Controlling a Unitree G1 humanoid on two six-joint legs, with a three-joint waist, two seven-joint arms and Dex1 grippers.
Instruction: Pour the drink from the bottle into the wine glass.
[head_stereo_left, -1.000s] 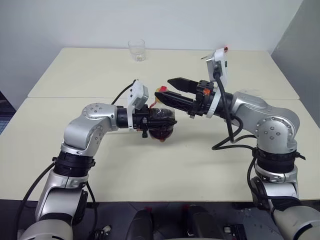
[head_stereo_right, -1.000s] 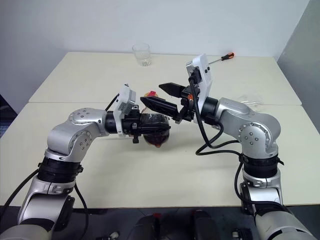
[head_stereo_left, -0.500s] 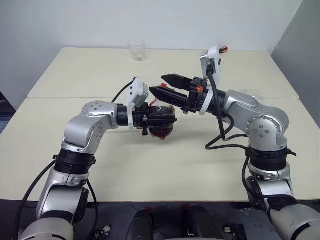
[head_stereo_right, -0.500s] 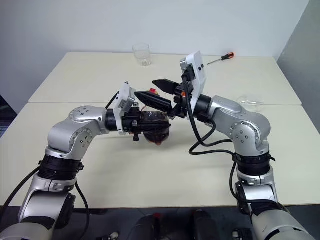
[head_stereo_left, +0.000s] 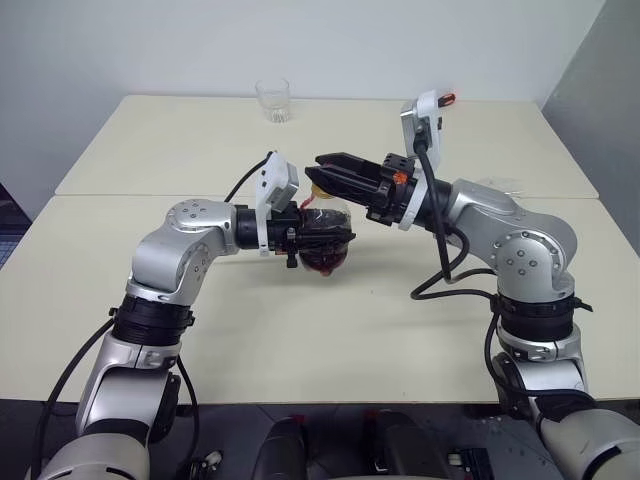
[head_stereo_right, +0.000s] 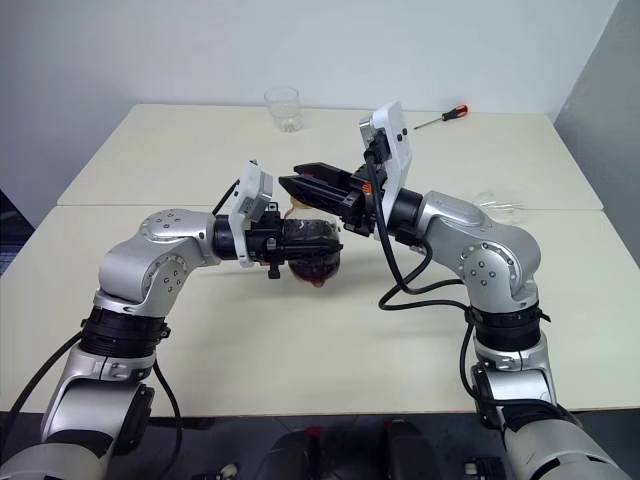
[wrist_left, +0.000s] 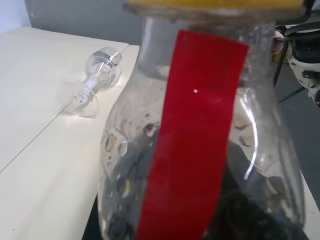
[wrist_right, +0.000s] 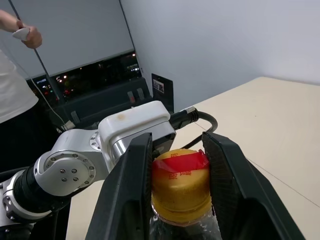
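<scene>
Risk first: the cap (wrist_right: 181, 186) is not yet off, and the right gripper (wrist_right: 179, 172) has its fingers on either side of it, pads right at the cap's sides. If they're off-centre or slip when twisting, cap won't turn, or the whole bottle (head_stereo_left: 322, 240) rotates in the left gripper (head_stereo_left: 318, 238) instead. Bottle is held above the table (head_stereo_left: 300, 340), so a slip could mean a drop and the drink (head_stereo_left: 322, 262) spilt. Wine glass (wrist_left: 92, 82) lies on its side on the table, well apart from the bottle; it needs standing up before any pour, or liquid goes on the tabletop.

Pose: left arm bent in front of the body, gripper pointing toward the right, closed around the bottle's body. Right arm reaches in from the other side, gripper pointing left, roughly level, at the bottle's top. Jaws closing round the cap; can't tell if it's gripped firm yet.

A clear tumbler (head_stereo_left: 272, 100) stands at the far edge, a screwdriver (head_stereo_right: 443, 116) farther right.
</scene>
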